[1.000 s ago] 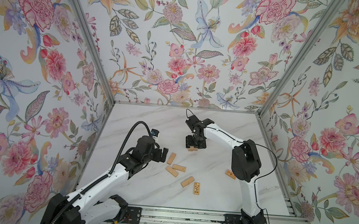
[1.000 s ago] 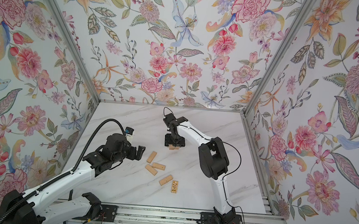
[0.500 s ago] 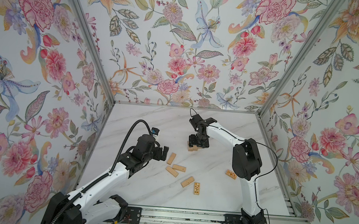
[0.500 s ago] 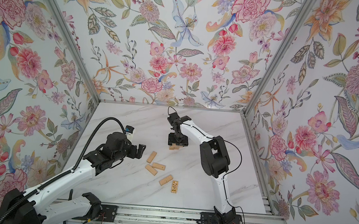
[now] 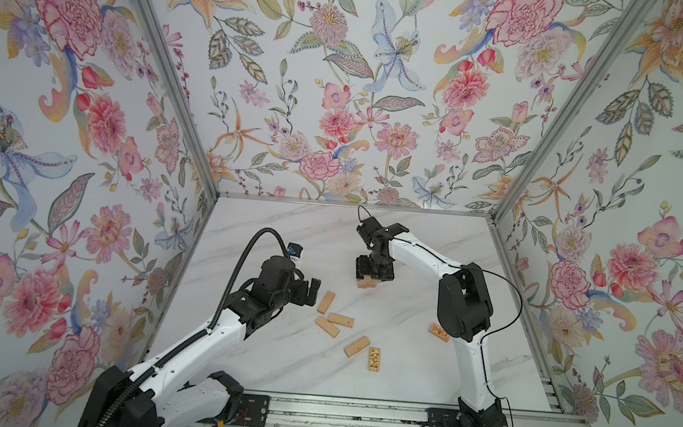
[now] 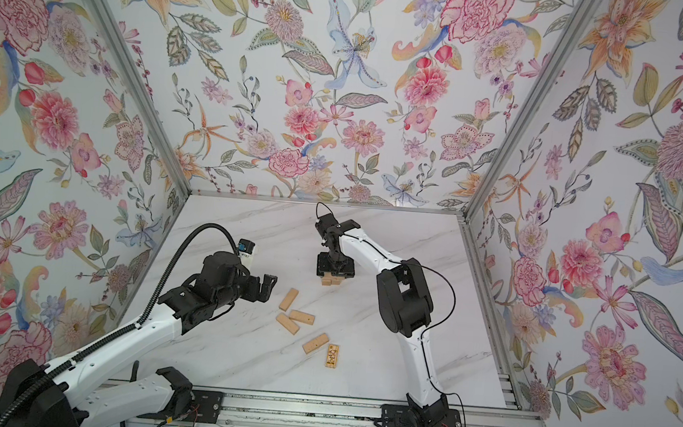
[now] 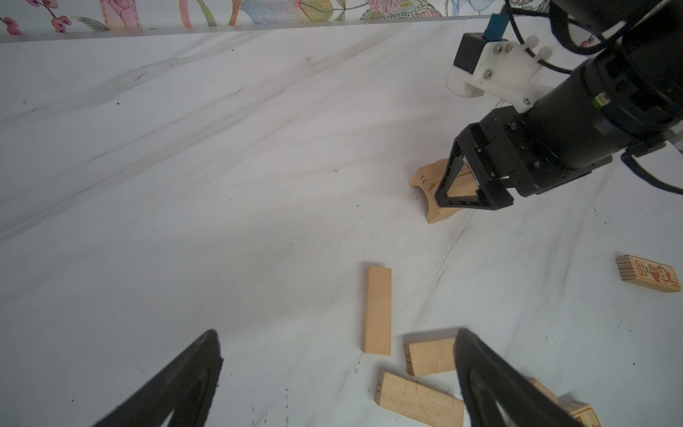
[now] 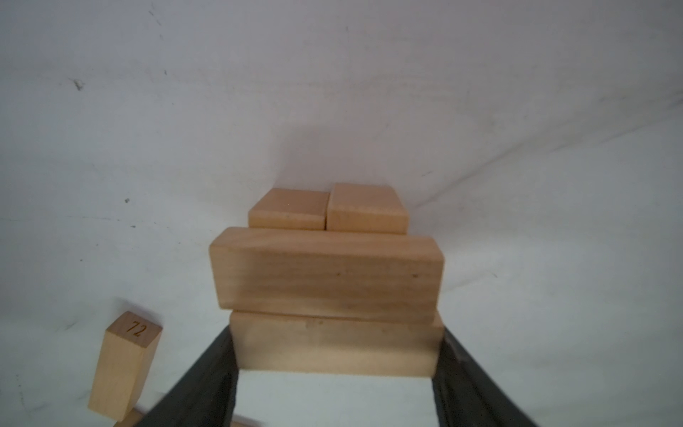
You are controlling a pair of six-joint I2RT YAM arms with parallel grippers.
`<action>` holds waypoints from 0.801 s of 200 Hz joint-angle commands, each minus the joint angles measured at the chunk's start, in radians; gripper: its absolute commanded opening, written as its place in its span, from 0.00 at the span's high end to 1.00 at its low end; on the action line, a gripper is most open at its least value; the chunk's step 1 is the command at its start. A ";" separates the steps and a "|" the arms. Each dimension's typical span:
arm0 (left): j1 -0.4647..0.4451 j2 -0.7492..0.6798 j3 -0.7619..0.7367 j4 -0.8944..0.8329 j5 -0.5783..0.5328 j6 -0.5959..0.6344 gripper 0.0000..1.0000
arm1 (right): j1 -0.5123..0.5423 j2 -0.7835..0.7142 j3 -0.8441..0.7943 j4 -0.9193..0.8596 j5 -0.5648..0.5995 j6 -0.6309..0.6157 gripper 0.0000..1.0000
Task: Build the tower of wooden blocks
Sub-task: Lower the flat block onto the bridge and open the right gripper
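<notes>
The tower (image 5: 366,284) stands toward the back middle of the table (image 5: 288,235), only two layers so far: a bottom pair lying side by side and a crosswise pair above it. The right gripper (image 8: 334,355) is down over it, its fingers (image 8: 458,362) clamped on the ends of the held block (image 8: 334,344), which lies just beside its partner block (image 8: 327,273). The two are not quite flush end to end, so the main risk, as I judge it, is at the release. If the fingers part or lift before the held block rests flat, it may tip off the bottom pair. A finger dragging on the way up could also shove the partner block and skew the stack. The left gripper (image 7: 337,332) hangs with its fingers wide apart and empty over the loose blocks (image 5: 340,320), well apart from the tower. A careless reach there would more likely scatter those blocks than hit the stack. The two engraved blocks (image 5: 375,359) lie nearer the front of the table. Against the frames of the last second, the right gripper has barely shifted at the tower, the left arm looks to have risen very slightly, and the loose blocks themselves lie as they did
</notes>
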 commanded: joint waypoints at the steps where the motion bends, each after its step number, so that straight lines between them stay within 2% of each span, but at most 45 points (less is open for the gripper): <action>1: 0.015 0.003 0.019 0.006 0.015 0.018 0.01 | 0.007 0.032 0.024 -0.026 -0.009 -0.011 0.36; 71: 0.033 -0.008 0.010 -0.002 0.025 0.025 0.01 | 0.017 0.039 0.032 -0.026 -0.020 -0.008 0.28; 130: 0.040 -0.014 0.005 0.001 0.032 0.021 0.01 | 0.020 0.007 0.026 -0.029 -0.016 -0.003 0.01; 160: 0.040 -0.014 0.007 0.003 0.040 0.023 0.01 | 0.019 -0.051 0.006 -0.046 0.003 0.006 0.01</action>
